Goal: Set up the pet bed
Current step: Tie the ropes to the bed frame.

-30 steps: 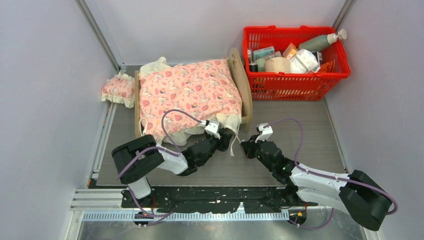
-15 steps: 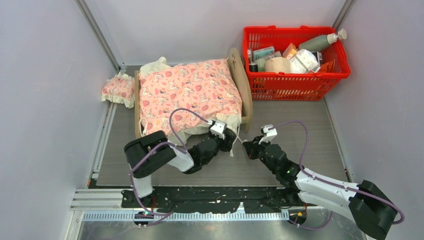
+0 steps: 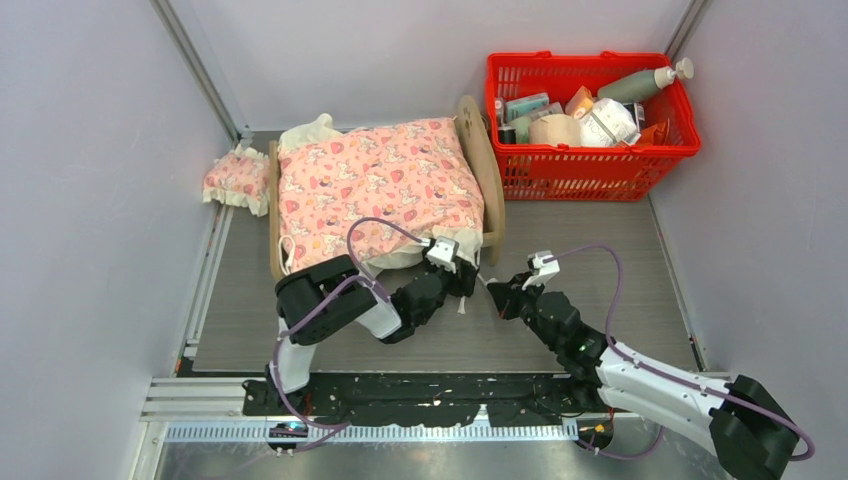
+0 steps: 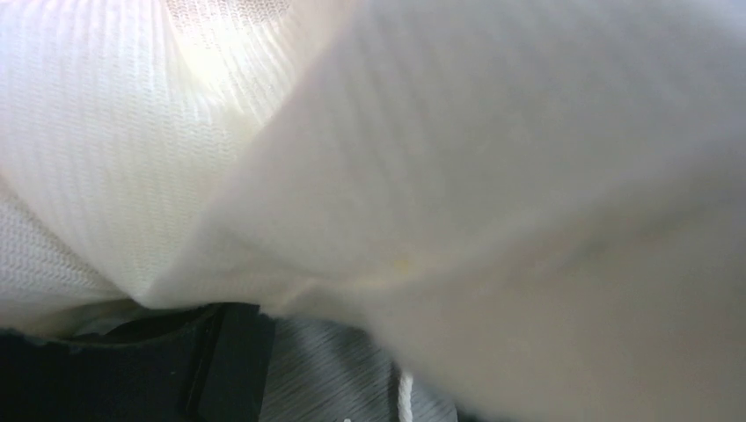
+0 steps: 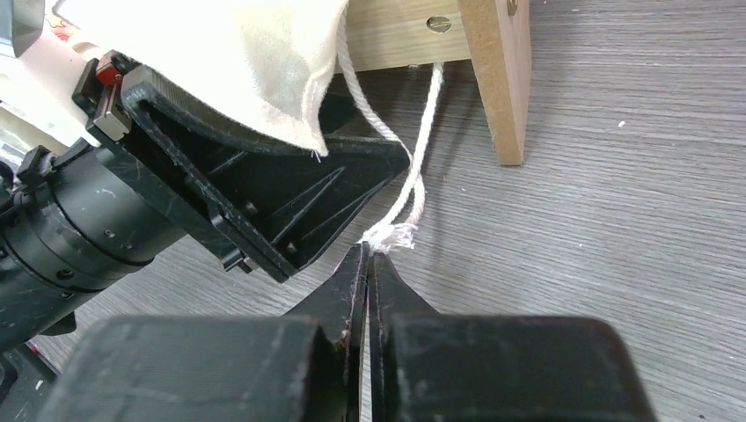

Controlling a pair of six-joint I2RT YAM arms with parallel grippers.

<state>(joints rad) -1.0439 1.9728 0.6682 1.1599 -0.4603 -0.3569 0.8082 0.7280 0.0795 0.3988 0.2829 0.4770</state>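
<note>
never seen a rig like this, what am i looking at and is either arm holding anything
These are two robot arms bolted to a grey table, each with a two-finger gripper. One picture looks down from above; the other two come from cameras on the wrists. On the table are a wooden pet bed under a pink blanket, a pillow and a filled red basket. The left gripper is at the blanket's cream frill, which fills its camera; a grip isn't clear. The right gripper is shut, seemingly pinching a white string.

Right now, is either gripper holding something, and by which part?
The right gripper pinches the white cord by its frayed end. The left gripper meets the blanket's cream frill; hold unclear.
</note>
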